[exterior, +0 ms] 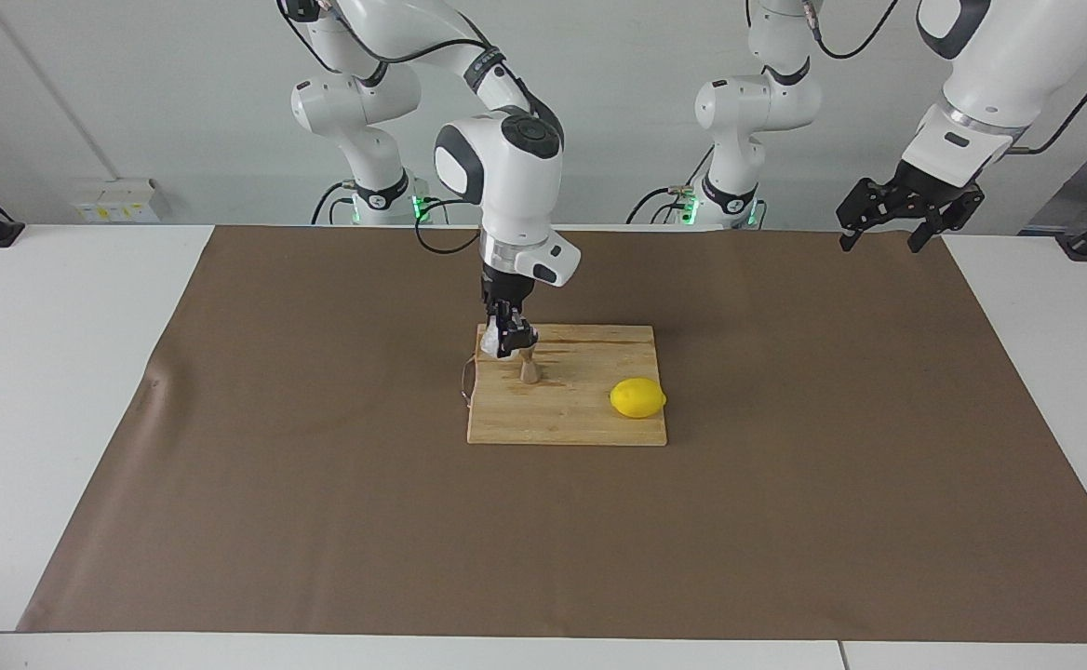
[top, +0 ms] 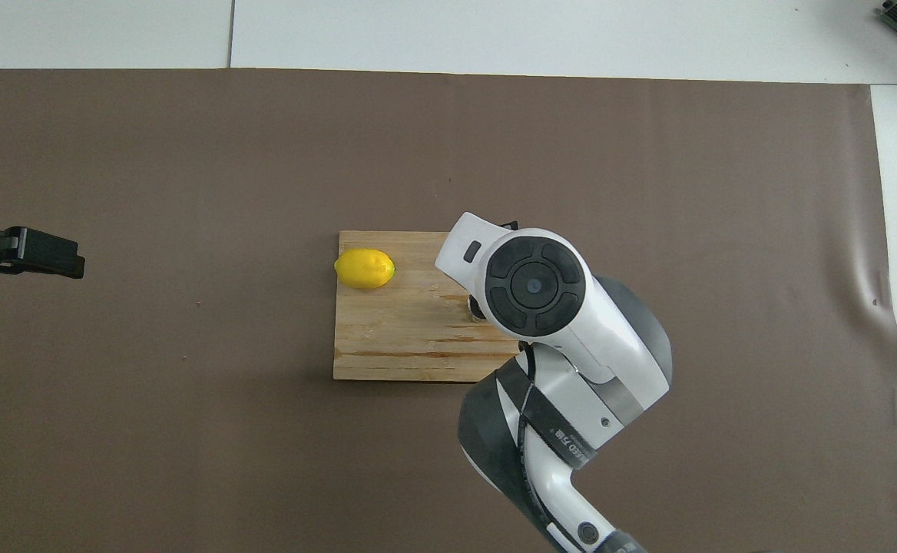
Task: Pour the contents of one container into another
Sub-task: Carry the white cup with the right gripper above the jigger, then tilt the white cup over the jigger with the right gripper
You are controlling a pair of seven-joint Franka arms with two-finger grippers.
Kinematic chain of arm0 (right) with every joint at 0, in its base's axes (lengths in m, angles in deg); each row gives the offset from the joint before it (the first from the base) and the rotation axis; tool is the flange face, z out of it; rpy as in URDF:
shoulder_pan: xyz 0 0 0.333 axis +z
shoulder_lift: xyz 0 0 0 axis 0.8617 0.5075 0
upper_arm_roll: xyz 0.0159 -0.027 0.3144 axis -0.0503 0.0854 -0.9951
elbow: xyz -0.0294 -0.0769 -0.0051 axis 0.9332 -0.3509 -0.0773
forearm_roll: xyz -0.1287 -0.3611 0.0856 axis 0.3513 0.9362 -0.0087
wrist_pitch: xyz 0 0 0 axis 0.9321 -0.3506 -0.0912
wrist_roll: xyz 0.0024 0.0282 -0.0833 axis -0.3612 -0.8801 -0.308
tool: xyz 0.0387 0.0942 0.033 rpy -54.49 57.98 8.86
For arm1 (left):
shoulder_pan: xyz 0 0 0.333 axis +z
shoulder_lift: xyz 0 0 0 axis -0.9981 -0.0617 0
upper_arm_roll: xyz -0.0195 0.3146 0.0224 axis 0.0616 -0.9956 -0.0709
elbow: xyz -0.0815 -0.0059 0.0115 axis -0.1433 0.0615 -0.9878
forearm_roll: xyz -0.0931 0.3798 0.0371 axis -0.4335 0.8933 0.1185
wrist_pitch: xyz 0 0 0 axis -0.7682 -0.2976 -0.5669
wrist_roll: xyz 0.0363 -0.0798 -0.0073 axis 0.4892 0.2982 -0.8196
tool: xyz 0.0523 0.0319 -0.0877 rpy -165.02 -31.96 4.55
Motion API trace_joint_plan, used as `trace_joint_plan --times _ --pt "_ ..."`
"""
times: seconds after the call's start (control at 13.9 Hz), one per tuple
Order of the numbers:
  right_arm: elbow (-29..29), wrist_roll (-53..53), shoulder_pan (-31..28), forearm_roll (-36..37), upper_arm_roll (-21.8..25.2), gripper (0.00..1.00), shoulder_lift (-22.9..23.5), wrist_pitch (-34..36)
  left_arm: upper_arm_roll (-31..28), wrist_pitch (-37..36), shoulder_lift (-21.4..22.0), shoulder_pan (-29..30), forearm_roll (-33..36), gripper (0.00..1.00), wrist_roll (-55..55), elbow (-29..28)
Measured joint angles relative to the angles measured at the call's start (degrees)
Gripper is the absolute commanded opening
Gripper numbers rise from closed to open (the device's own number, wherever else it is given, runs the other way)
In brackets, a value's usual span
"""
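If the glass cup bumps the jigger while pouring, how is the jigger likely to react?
The jigger stands on the cutting board on a small cone base with a narrow waist, so it would probably tip easily. Being metal, it should survive a fall, though it may roll toward the lemon.
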Motion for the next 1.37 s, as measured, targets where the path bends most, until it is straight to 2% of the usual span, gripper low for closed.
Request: trace_joint_plan --times 0.22,1.37 --pt "-0.07 0.57 0.00 1.84 0.00 0.00 0.00 1.78 0.00 0.00 0.00 0.00 0.00 1.00 0.00 0.00" --pt "-2.09 0.65 0.07 1.93 -1.50 0.00 -0.04 3.17 0.00 -0.01 0.00 0.00 0.00 1.00 0.00 0.00"
